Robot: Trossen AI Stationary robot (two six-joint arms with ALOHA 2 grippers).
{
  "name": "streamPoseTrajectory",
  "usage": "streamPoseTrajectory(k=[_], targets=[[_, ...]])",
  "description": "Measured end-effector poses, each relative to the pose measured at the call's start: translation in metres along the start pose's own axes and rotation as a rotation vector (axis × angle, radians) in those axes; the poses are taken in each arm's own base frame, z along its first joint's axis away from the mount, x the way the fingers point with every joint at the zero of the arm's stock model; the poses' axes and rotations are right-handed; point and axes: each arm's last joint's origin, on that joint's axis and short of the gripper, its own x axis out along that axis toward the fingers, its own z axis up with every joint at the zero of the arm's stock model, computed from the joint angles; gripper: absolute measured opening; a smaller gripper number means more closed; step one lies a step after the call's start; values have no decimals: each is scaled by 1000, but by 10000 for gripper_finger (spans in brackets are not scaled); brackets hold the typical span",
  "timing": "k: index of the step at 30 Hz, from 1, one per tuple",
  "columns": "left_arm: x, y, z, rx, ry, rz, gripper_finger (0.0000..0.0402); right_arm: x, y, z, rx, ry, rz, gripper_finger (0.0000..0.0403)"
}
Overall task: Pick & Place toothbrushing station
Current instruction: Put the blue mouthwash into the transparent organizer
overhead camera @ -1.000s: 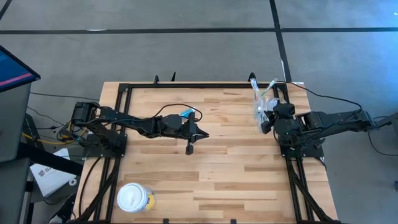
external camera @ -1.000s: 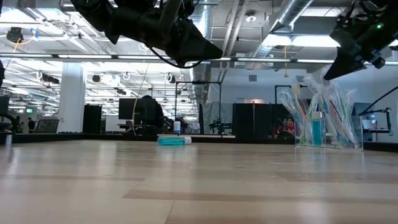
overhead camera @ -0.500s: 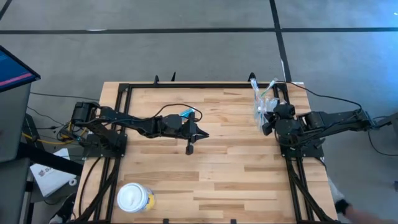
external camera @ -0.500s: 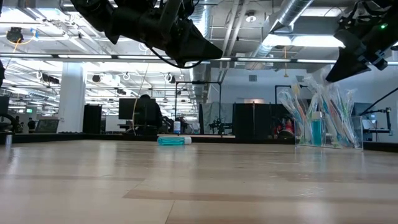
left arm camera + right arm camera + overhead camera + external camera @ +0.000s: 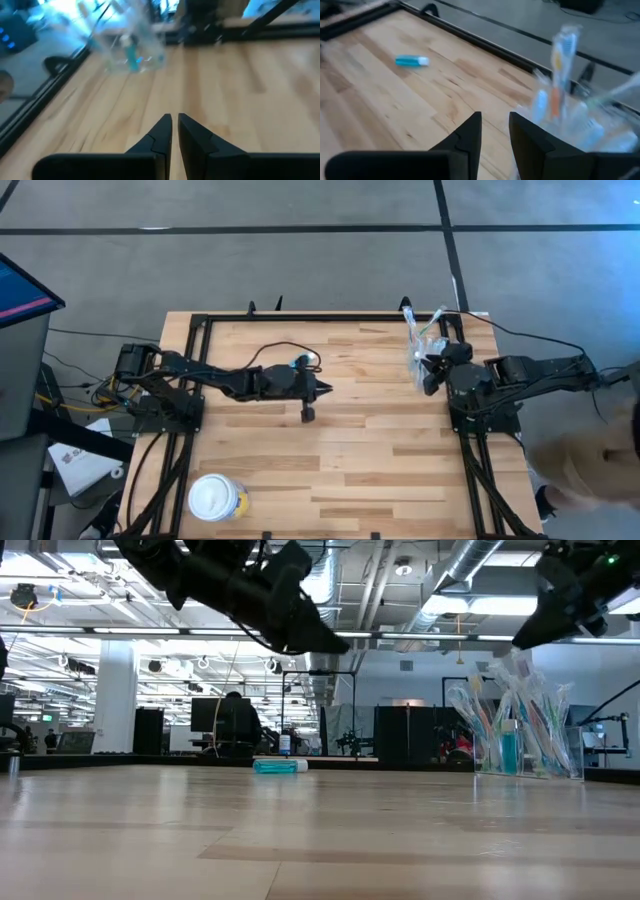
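Observation:
A clear tumbler (image 5: 527, 745) stands on its base near the table's far right edge, and several white, blue and pink toothbrushes (image 5: 500, 705) stick up out of it. A small blue tube (image 5: 300, 361) with a white cap lies flat at the far middle. My right gripper (image 5: 495, 120) hovers open just above and beside the tumbler (image 5: 418, 358), with nothing between its fingers. At the table's middle, near the tube, my left gripper (image 5: 175, 120) hangs shut and empty, well above the wood.
A round yellow tub with a white lid (image 5: 215, 498) stands at the near left. A black frame (image 5: 330, 317) rims the table. A person (image 5: 590, 470) shows blurred beyond the near right corner. Bare wood lies between the arms.
My right gripper has risen a little above the tumbler and its brushes. My left gripper has turned at the wrist without leaving its place. The tumbler, the brushes and the tube lie as before.

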Motion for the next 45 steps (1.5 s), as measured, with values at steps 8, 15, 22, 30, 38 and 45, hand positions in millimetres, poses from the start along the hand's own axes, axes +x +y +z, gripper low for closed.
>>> streamPoseTrajectory(k=[8,15,22,30,38,45], targets=[[1,18,-16,-80,154,137,25,-1,10,10,-22,-51,132,90],[1,38,-29,-112,272,241,40,-6,20,16,-81,-95,264,90],[1,57,-33,-139,293,298,87,-3,34,16,-117,-93,300,90],[1,67,-38,-145,336,326,138,7,51,15,-172,-87,297,90],[17,80,-71,-152,460,363,161,15,66,16,-227,-99,315,90],[25,85,-89,-153,523,378,161,17,68,14,-241,-87,308,90]])
